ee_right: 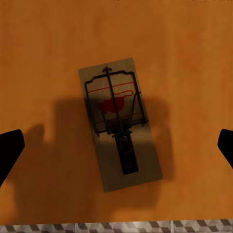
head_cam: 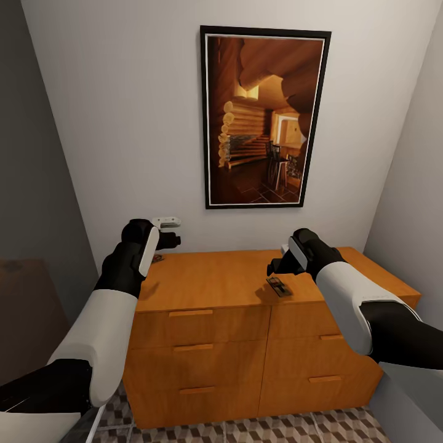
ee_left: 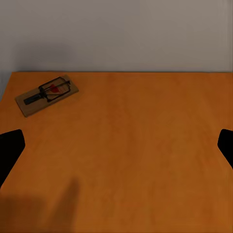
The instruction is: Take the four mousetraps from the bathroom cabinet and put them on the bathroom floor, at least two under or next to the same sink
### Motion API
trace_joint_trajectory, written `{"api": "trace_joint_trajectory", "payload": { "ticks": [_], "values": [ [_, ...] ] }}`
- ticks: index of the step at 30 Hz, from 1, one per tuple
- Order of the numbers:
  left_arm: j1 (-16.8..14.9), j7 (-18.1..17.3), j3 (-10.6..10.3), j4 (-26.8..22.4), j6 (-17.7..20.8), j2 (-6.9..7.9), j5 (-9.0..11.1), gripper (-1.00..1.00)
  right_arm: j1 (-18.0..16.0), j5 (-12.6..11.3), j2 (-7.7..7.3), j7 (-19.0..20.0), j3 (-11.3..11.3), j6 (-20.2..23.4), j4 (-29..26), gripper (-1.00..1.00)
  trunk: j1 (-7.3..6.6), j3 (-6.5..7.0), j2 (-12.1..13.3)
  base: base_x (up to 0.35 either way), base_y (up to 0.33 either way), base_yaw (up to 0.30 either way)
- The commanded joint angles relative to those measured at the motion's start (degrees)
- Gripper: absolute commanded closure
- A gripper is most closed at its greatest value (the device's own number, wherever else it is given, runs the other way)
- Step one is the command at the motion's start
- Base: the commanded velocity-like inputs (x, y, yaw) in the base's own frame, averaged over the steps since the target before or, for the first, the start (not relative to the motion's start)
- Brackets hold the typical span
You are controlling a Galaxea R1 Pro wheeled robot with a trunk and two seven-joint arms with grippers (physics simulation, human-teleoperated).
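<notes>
The right wrist view looks straight down on a mousetrap (ee_right: 119, 124) lying flat on the cabinet (ee_right: 43, 58) top near its front edge, a strip of bathroom floor (ee_right: 116, 227) beyond; the right tool (ee_right: 116, 148) hangs over it, released, fingers well apart. The left wrist view shows a second mousetrap (ee_left: 47, 93) near the back wall, ahead of the released left tool (ee_left: 116, 148). From the head view, a framed picture (head_cam: 264, 117) hangs above the cabinet, drawers shut.

A home's narrow room: wooden cabinet (head_cam: 246, 320), framed picture (head_cam: 264, 117), grey walls, cube-patterned tile floor (head_cam: 320, 427)
</notes>
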Motion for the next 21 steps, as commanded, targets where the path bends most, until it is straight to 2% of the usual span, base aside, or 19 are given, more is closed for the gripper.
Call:
{"api": "trace_joint_trajectory", "payload": {
  "ticks": [1, 15, 21],
  "values": [
    [-0.05, 0.23, 0.13, -0.04, 0.2, -0.05, 0.22, -1.0, -0.04, 0.11, -0.02, 0.27, 0.22, 0.23, -0.06, -1.0, 0.0, -0.07, -0.04, 0.006, 0.0, 0.0],
    [-0.05, 0.22, 0.13, -0.02, 0.2, -0.05, 0.2, -1.0, -0.04, 0.1, 0.01, 0.26, 0.22, 0.23, 0.07, -1.0, 0.0, -0.07, -0.04, 0.002, 0.0, 0.0],
    [-0.05, 0.4, 0.13, 0.06, 0.14, -0.01, 0.24, -1.0, -0.04, 0.16, 0.03, 0.27, 0.22, 0.23, 0.06, -1.0, 0.0, -0.07, -0.04, 0.107, 0.0, 0.0]
  ]
}}
